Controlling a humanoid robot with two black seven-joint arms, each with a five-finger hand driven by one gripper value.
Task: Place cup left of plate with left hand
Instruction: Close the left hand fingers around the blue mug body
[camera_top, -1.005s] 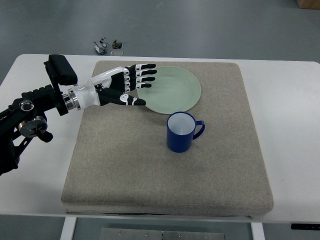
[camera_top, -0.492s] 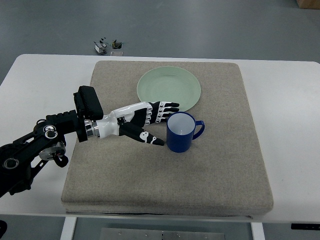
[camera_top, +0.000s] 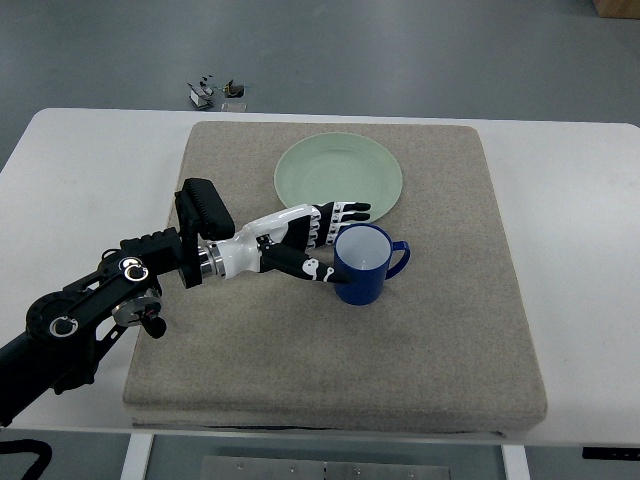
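Covering most of the white table (camera_top: 80, 160), a grey rectangular fabric mat (camera_top: 430, 340) carries everything. Black-and-white left hand (camera_top: 315, 245) reaches in from the left, fingers spread around the left side of the blue handled ceramic cup (camera_top: 365, 265), thumb touching its wall, no closed grip. Cup stands upright just below the round pale green plate (camera_top: 338, 178), handle pointing right. No readable writing.

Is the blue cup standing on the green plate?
No. The blue cup stands on the grey mat, just in front of the green plate, with no overlap.
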